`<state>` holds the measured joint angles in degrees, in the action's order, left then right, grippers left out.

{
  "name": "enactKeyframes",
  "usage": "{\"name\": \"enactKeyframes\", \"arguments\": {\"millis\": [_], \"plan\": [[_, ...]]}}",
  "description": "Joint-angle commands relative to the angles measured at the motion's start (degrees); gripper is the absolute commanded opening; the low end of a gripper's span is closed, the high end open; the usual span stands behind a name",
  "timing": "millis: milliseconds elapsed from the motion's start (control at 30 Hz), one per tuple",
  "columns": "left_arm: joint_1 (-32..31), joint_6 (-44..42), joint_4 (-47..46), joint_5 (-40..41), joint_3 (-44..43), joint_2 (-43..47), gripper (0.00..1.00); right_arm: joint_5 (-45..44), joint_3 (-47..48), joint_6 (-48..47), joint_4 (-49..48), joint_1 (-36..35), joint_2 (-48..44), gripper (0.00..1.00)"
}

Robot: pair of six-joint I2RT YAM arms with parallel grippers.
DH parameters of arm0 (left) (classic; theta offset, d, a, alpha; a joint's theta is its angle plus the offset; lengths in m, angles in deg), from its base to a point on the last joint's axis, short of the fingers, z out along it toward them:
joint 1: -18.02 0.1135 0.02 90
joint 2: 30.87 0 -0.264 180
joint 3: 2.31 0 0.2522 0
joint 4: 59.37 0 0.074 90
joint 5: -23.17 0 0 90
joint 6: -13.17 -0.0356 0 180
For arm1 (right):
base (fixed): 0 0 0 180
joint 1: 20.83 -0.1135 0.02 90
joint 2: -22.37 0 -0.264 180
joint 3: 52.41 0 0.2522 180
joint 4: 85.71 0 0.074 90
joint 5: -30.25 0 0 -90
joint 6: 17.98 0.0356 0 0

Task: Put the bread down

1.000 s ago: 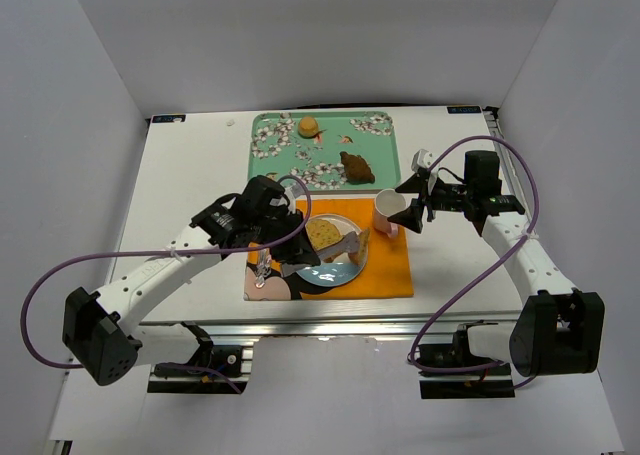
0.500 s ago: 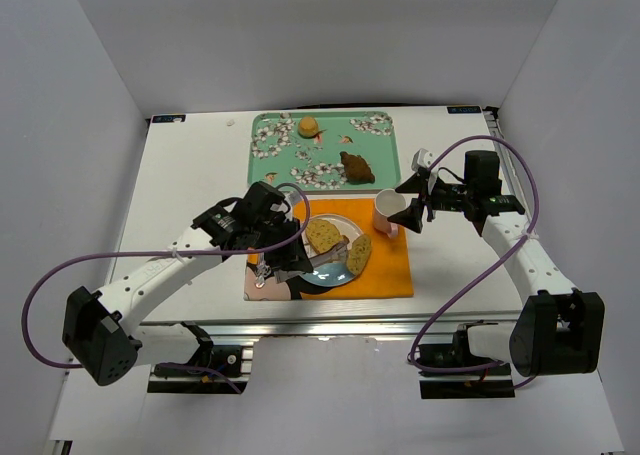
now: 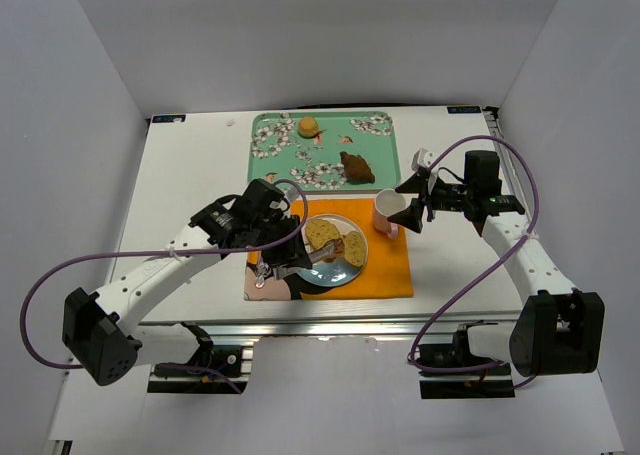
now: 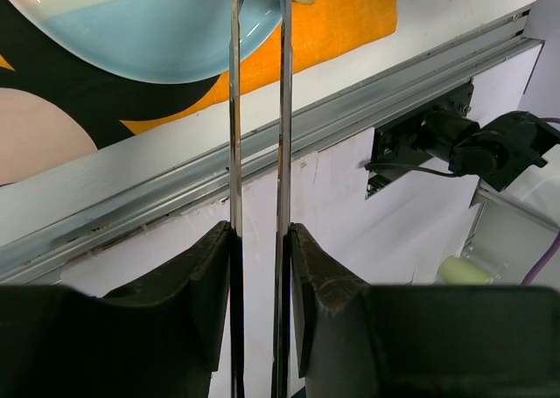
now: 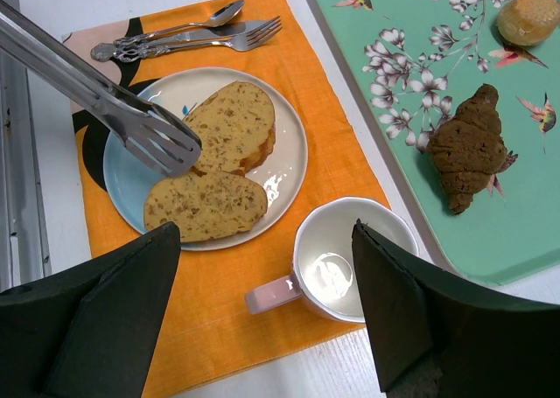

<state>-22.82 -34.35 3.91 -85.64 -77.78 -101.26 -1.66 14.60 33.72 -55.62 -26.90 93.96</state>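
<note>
Two bread slices lie flat side by side on the plate: the broad slice and the narrower slice. My left gripper is partly open around metal tongs. The tongs' tips sit over the plate, at the front edge of the broad slice, with nothing between them. My right gripper is open and empty, just right of the mug.
A white mug stands on the orange placemat right of the plate. Cutlery lies left of the plate. The green tray behind holds a brown pastry and a small bun.
The narrower slice was held upright in the tongs at the plate's right edge; it now lies flat on the plate beside the broad slice, released. The right arm has not moved.
</note>
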Motion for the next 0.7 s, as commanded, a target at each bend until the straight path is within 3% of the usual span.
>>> {"name": "enactKeyframes", "arguments": {"millis": [0,400,500,533,600,667], "plan": [[0.0,0.0,0.1,0.5,-3.0,1.2,0.41,1.1,0.0,0.2,-1.7,0.2,-1.3,0.84],[0.1,0.1,1.1,1.8,-4.7,1.7,0.43,1.3,-0.3,0.2,-1.9,0.2,-1.4,0.83],[1.1,-0.6,2.6,4.7,-6.0,1.8,0.32,1.4,-0.3,0.2,-1.9,0.3,-1.3,0.84],[2.8,-1.0,3.1,5.7,-6.9,2.1,0.18,1.5,-0.3,0.2,-1.9,0.2,-1.5,0.83],[7.4,-2.8,4.0,9.0,-7.5,3.5,0.05,1.5,-0.4,0.0,-2.0,0.2,-1.5,0.84],[12.2,-4.9,3.8,12.0,-7.9,4.6,0.0,1.5,-0.4,0.1,-2.3,0.2,-1.5,0.84]]}}
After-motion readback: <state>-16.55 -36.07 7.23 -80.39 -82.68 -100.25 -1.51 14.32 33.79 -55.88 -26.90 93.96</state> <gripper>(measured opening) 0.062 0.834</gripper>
